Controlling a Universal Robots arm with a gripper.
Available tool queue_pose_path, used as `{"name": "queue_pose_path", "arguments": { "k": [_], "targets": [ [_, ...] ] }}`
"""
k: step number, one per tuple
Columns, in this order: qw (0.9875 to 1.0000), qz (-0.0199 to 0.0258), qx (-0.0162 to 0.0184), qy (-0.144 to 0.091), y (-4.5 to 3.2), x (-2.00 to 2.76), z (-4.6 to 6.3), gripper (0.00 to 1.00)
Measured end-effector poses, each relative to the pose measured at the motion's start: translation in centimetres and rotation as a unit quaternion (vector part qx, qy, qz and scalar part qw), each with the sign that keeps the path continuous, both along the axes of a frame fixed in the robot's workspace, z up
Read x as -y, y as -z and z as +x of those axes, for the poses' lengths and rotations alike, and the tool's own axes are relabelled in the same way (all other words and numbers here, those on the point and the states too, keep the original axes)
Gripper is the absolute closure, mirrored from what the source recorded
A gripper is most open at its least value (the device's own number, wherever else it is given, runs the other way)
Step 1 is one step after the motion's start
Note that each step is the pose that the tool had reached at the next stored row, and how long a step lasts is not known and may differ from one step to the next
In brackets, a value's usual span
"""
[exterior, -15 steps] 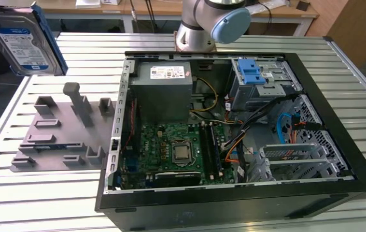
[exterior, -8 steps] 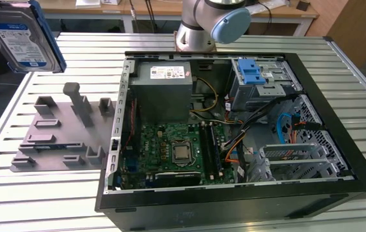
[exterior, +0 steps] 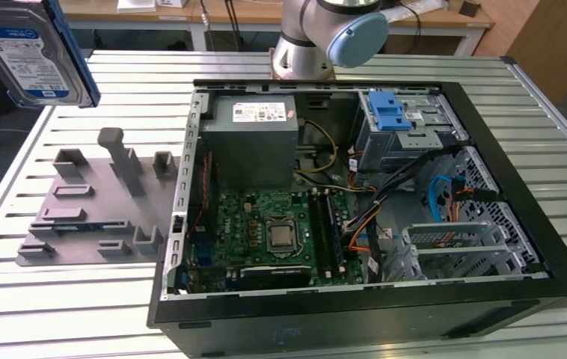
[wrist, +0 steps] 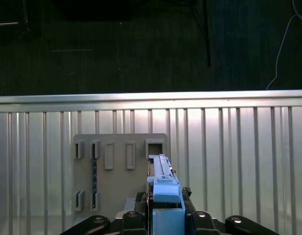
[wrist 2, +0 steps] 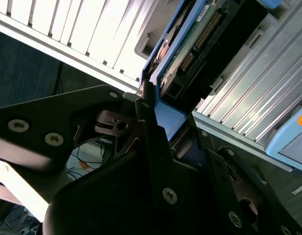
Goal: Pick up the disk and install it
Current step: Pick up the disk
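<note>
The disk [exterior: 29, 52], a silver hard drive with a blue-and-white label and blue side rails, hangs in the air at the exterior view's upper left, above the table and clear of the grey fixture plate [exterior: 84, 217]. In the second wrist view my gripper [wrist 2: 160, 105] is shut on the disk [wrist 2: 199, 34], with its black fingers [wrist 2: 146, 122] clamping the blue rail; the drive's circuit board and connector face the camera. The first wrist view shows the disk [wrist: 163, 181] edge-on between the fingers, with the fixture plate [wrist: 116, 191] below it.
An open black computer case [exterior: 363, 314] lies on the slatted metal table [exterior: 64, 299], showing a motherboard [exterior: 263, 232], a grey power supply [exterior: 253, 134] and a drive cage with a blue latch [exterior: 388, 112]. The arm's base [exterior: 313, 37] stands behind the case.
</note>
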State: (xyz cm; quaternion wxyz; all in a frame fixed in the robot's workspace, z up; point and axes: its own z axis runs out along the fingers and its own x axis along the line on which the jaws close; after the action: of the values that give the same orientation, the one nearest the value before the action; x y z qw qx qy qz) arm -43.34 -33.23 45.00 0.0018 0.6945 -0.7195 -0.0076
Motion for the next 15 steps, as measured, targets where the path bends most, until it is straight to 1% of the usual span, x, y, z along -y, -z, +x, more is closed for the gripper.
{"name": "queue_pose_path", "arguments": {
  "k": [11, 15],
  "targets": [
    [1.0000, 0.0000, 0.0000, 0.000, -1.49, 0.00, 0.0, 0.64],
    [1.0000, 0.0000, 0.0000, 0.000, -2.18, 0.00, 0.0, 0.64]
  ]
}}
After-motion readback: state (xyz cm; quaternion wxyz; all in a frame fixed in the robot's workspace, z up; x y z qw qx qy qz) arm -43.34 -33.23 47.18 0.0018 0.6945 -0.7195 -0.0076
